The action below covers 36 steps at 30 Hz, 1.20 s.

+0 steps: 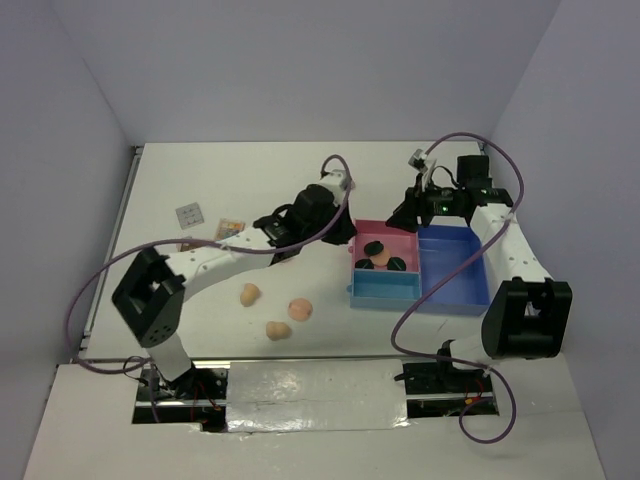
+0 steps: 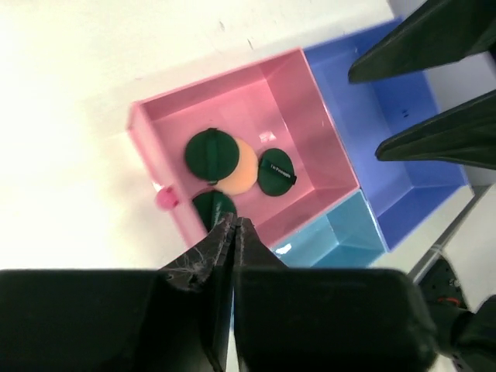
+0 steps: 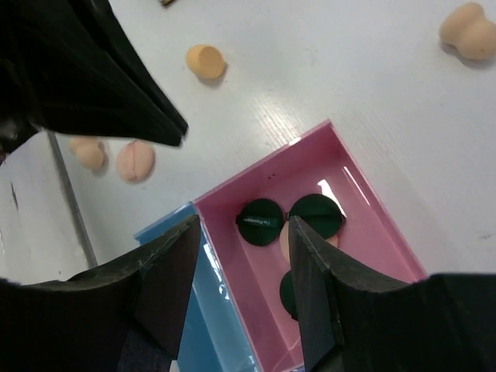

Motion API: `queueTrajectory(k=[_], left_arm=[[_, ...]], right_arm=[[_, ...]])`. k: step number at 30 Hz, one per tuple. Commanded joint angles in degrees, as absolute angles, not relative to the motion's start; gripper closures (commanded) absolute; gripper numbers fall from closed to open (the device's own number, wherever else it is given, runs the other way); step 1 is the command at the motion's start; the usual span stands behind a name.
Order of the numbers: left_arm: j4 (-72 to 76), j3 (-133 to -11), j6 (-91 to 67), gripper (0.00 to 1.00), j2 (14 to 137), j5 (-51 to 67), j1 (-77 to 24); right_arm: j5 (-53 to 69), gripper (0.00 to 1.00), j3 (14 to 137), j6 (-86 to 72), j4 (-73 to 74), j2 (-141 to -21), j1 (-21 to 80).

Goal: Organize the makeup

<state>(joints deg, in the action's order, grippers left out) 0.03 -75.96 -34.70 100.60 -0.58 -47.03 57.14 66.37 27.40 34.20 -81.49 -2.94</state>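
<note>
Three dark green discs [image 2: 212, 152] [image 2: 277, 170] [image 2: 213, 207] and a flat peach pad [image 2: 240, 172] lie in the pink compartment [image 2: 147, 124] of the tray. My left gripper [image 2: 233, 221] hangs over that compartment's left wall, shut with nothing between its jaws. My right gripper [image 3: 244, 223] hovers open and empty above the same compartment, over the discs [image 3: 260, 222]. Three peach sponges [image 1: 250, 294] [image 1: 300, 309] [image 1: 278, 330] lie on the table left of the tray. Two small palettes [image 1: 189, 214] [image 1: 231, 228] lie farther left, behind the left arm.
The tray also has a light blue compartment [image 1: 385, 288] in front of the pink one and a long dark blue compartment [image 1: 455, 270] on the right. Both grippers stand close together over the tray. White walls enclose the table on three sides.
</note>
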Motion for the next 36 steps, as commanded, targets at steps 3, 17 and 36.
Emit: queueTrajectory(k=[3,17,36], left_arm=[[0.7,-66.6,-34.8,0.66,86.5,-8.0,-44.7],[-8.2,-40.6,-42.9,0.31,55.5,-14.8,-34.5],[-25.0,-33.2,-49.4,0.28,33.4,-25.8,-32.8]], right_arm=[[61.7,0.41,72.0,47.8,48.8,-82.9,1.8],[39.5,0.00,62.1,45.6,33.1,-83.0,40.9],[13.8,0.21,66.1,25.1,22.1,-101.9,58.2]])
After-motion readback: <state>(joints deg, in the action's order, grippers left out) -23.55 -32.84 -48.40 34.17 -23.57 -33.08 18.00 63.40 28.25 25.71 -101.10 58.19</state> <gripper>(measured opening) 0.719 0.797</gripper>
